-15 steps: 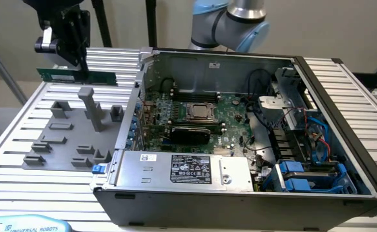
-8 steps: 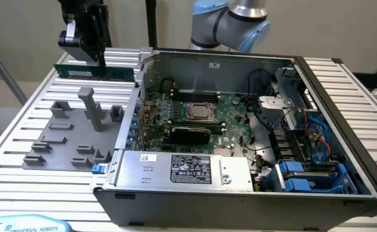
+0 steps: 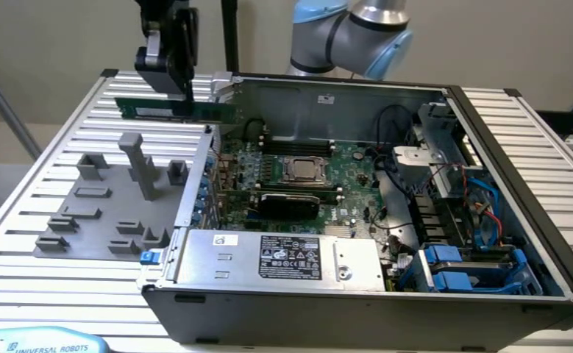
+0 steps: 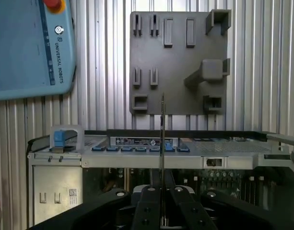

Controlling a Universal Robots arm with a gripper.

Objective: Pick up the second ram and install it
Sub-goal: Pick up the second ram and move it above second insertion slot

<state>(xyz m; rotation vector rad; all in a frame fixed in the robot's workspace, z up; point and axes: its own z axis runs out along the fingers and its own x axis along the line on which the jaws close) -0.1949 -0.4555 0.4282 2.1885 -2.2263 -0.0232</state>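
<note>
My gripper (image 3: 182,101) hangs high above the table, between the grey fixture plate (image 3: 100,209) and the open computer case (image 3: 365,294). It is shut on the second ram (image 3: 212,112), a long green stick held level with its long edge down. In the wrist view the second ram (image 4: 162,143) appears edge-on as a thin line rising from between the black fingers (image 4: 149,206) of my gripper (image 4: 162,196). It lines up over the case's side wall (image 4: 151,146), with the fixture plate (image 4: 178,62) beyond. The motherboard (image 3: 350,165) with its silver processor (image 3: 306,170) lies inside the case.
A silver power supply (image 3: 276,257) fills the case's near corner, and blue drive cages (image 3: 463,268) and cables sit at the exterior view's right. A tall grey post stands on the fixture plate. A blue teach pendant (image 4: 27,48) lies on the ribbed table.
</note>
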